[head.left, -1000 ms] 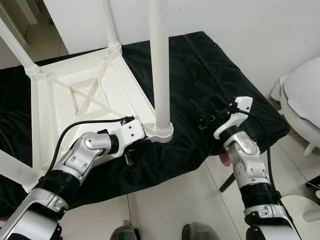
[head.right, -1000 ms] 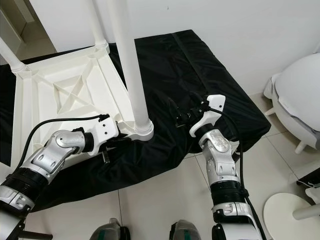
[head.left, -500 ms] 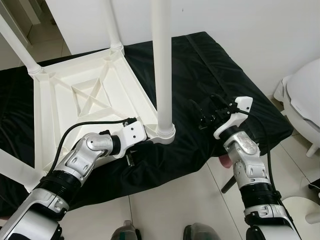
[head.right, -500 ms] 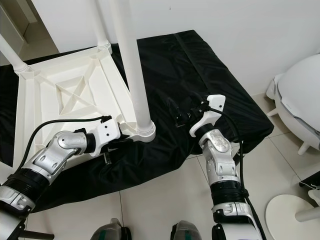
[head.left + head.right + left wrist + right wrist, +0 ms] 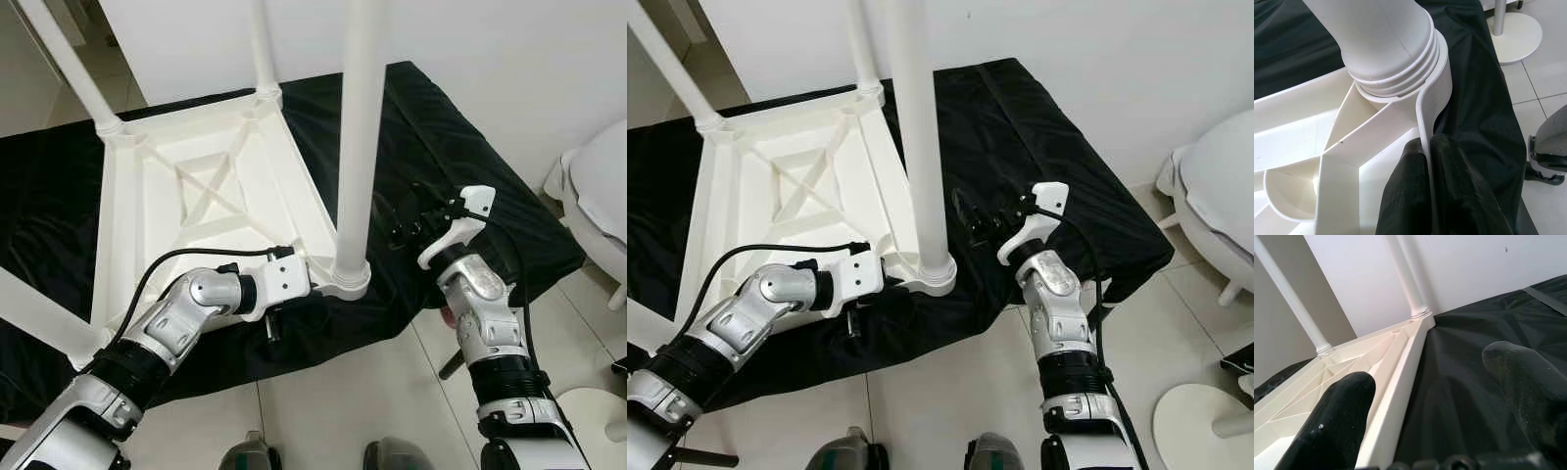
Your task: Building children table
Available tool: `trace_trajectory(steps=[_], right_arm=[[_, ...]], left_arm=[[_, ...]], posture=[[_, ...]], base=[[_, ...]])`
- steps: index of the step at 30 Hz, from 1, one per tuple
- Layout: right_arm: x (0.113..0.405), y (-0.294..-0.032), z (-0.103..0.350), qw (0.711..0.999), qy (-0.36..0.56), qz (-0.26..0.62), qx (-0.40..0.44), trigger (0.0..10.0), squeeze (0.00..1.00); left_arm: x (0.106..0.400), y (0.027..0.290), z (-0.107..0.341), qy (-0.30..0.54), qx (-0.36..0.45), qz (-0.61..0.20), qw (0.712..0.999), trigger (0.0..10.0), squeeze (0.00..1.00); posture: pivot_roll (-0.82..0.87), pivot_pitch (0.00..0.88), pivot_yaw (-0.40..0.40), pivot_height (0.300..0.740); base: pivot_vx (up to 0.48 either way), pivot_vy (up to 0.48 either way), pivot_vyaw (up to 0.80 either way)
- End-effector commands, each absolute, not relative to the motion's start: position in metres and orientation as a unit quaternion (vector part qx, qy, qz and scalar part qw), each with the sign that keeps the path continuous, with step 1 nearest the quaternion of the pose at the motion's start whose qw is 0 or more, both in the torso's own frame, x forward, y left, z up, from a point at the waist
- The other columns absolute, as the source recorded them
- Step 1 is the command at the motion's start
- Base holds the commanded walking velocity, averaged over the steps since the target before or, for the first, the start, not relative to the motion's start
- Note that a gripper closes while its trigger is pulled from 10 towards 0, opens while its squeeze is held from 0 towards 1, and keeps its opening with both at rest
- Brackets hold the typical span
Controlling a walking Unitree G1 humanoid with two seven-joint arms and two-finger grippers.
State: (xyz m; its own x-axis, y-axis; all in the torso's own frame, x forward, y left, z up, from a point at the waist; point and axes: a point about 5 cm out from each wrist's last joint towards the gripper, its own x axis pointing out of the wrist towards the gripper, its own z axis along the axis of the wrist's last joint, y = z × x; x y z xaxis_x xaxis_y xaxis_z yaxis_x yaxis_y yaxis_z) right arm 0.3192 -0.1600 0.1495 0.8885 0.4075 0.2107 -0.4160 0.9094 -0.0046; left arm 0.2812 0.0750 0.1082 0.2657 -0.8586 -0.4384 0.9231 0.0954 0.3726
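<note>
Upturned white children's table [image 5: 196,196] laid on black cloth [image 5: 441,147], left claw [image 5: 1429,196] pinched on its rim beside corner leg [image 5: 355,147], right claw [image 5: 1435,416] held spread above the cloth

Upright leg [image 5: 355,147] stands between tools; black cloth [image 5: 441,147] beyond lies open.

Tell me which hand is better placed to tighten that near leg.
Probably the right hand: it hovers open and free beside the near leg, while the left hand is clamped on the table frame rim.
</note>
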Motion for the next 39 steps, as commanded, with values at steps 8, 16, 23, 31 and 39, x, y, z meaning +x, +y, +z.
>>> trace_trajectory(steps=[8, 16, 23, 31, 39], right_arm=[[0.322, -0.154, 0.151, 0.970, -0.104, 0.219, 0.022, 10.0, 0.00], [0.318, -0.153, 0.148, 0.970, -0.102, 0.218, 0.026, 10.0, 0.00], [0.317, -0.152, 0.148, 0.971, -0.101, 0.217, 0.027, 10.0, 0.00], [0.315, -0.151, 0.145, 0.971, -0.098, 0.217, 0.029, 10.0, 0.00], [0.313, -0.151, 0.144, 0.971, -0.095, 0.216, 0.031, 10.0, 0.00]], left_arm=[[0.283, 0.059, 0.113, 0.046, 0.351, -0.681, 0.641, 0.0, 0.00], [0.314, 0.072, 0.123, 0.059, 0.360, -0.627, 0.688, 0.0, 0.00], [0.351, 0.084, 0.139, 0.064, 0.325, -0.517, 0.789, 3.8, 0.00], [0.367, 0.093, 0.145, 0.069, 0.283, -0.427, 0.856, 10.0, 0.00], [0.367, 0.082, 0.155, 0.036, 0.148, -0.372, 0.916, 10.0, 1.00]], posture=[[-0.09, 0.026, 0.121, 0.740], [-0.09, 0.035, 0.123, 0.740], [-0.09, 0.040, 0.124, 0.740], [-0.09, 0.043, 0.126, 0.740], [-0.09, 0.046, 0.109, 0.740]], base=[[0.000, 0.000, 0.00], [0.000, 0.000, 0.00], [0.000, 0.000, 0.00], [0.000, 0.000, 0.00], [0.000, 0.000, 0.00]])
